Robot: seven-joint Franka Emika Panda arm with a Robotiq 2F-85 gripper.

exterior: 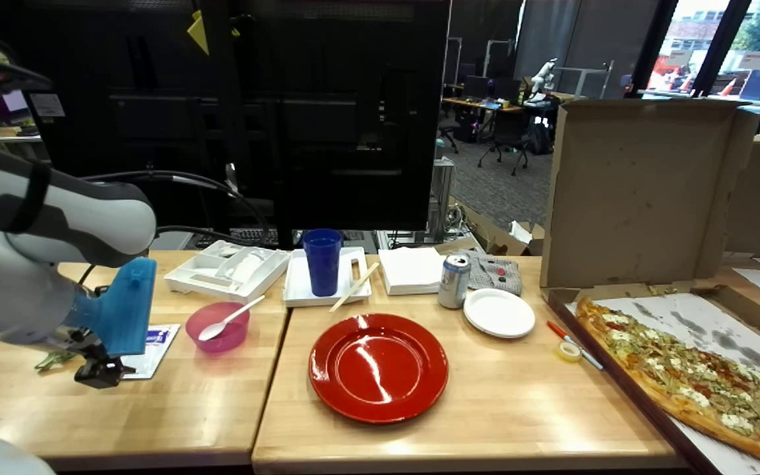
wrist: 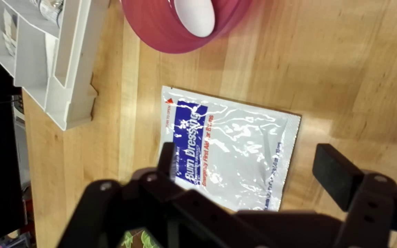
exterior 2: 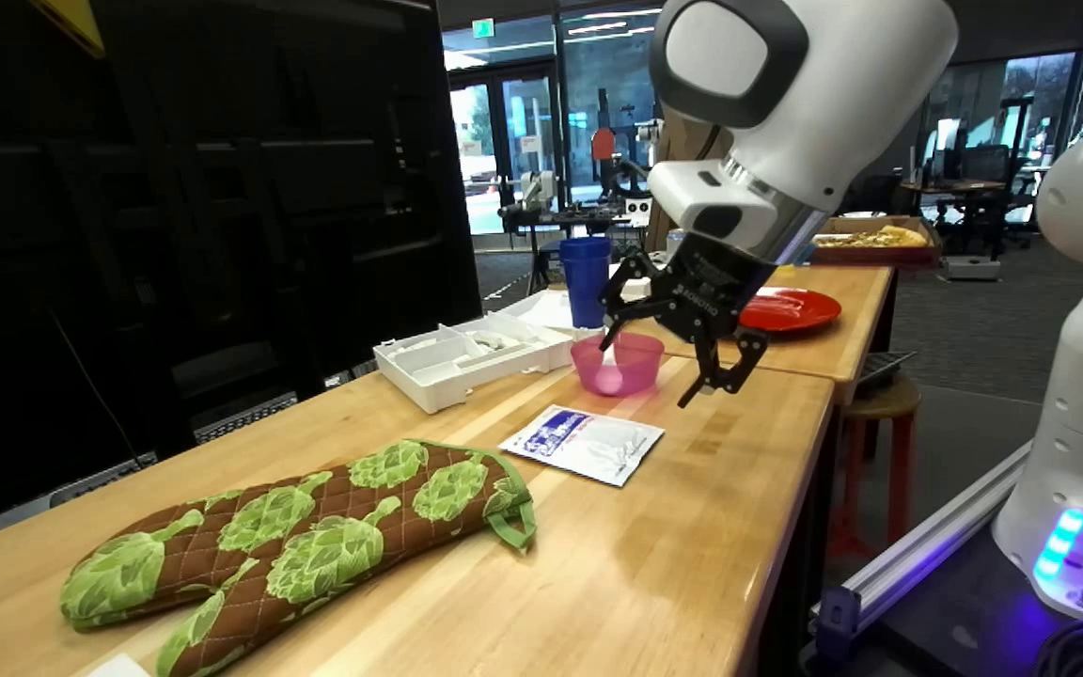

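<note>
While the gripper (wrist: pixel 252 168) hangs empty above the table (wrist: pixel 339 75), fingers (wrist: pixel 336 179) well apart, risks run left to right in the wrist view, clocked from the burn-dressing packet (wrist: pixel 240 162). Ten o'clock: white tray (wrist: pixel 83 69); sideways drift could knock its corner. Nine o'clock: one finger overlaps the packet's printed edge in view, so lowering here might pin that edge. Half past eleven: pink bowl (wrist: pixel 150 31) holding a white spoon (wrist: pixel 198 17); overshooting that way could tip it. Centre: packet lies flat on the table; being thin and glossy, it may slip under the pads. Three o'clock: other finger sits beyond the sealed end; uneven contact could skew the packet.
</note>
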